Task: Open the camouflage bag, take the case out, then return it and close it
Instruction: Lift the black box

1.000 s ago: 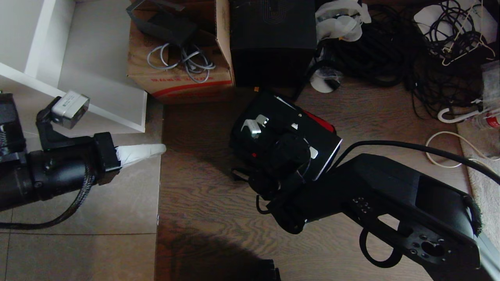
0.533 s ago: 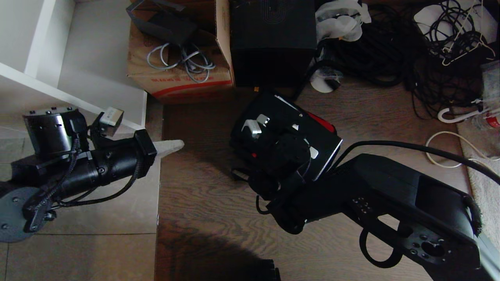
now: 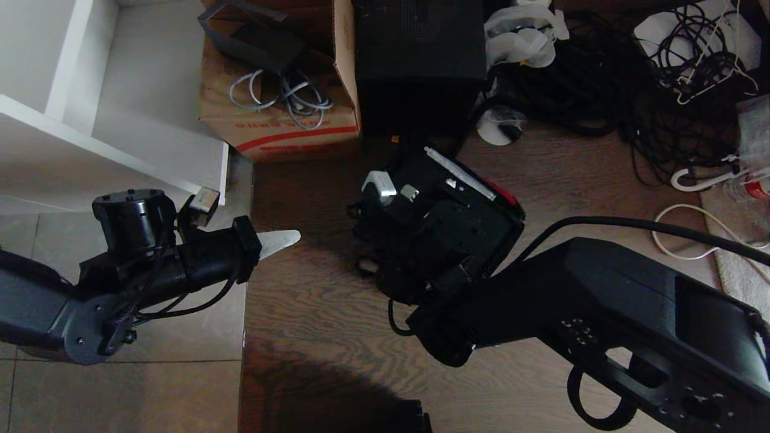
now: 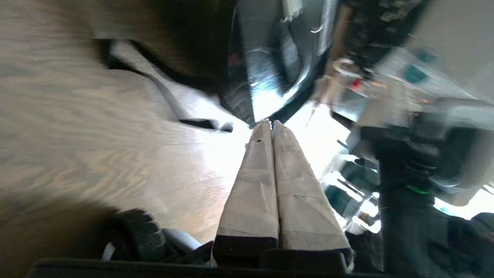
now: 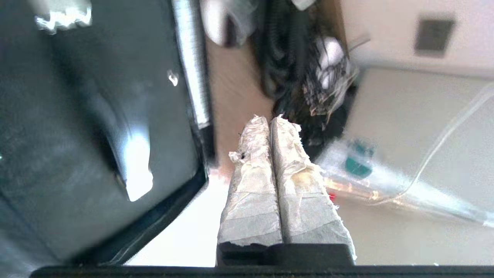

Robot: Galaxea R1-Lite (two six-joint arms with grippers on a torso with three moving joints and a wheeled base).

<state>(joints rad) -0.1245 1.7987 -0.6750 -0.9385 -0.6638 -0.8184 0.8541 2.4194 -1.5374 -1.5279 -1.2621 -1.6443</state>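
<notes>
Head view, read from left to right, begins with a white shelf unit (image 3: pixel 72 129) standing on pale floor tiles (image 3: pixel 150 337). Below it the left gripper (image 3: pixel 292 236) hangs over the seam between tile and wood floor (image 3: pixel 313 313), pointing toward the middle of the scene; its taped fingers (image 4: pixel 270 170) are pressed together on nothing. Behind it sits a brown cardboard box (image 3: pixel 280 129) with a red stripe and a row of red print above the stripe, too small to read. Grey cables (image 3: pixel 283 96) and a dark folded item (image 3: pixel 252 36) lie on top of it. Just beside the box stands a taller plain black box (image 3: pixel 418 60); faint curved lines mark its top, but no wording can be made out.

On the wood floor in front of these, near the centre, is the case (image 3: pixel 439 222), tilted, with silver handle ends (image 3: pixel 379 183) and a pale edge trim. A sliver of red from the camouflage bag (image 3: pixel 505 195) shows at its far right side; the rest of the bag is hidden under the case and the right arm (image 3: pixel 601 325), which crosses in front. In its wrist view the right gripper (image 5: pixel 272 121) is clenched empty, just beside the case's trimmed edge.

Further right lie crumpled white plastic (image 3: pixel 523 36), a tangle of black cables (image 3: pixel 631 90), a white hook (image 3: pixel 692 177) and a pale rug (image 3: pixel 740 264).
</notes>
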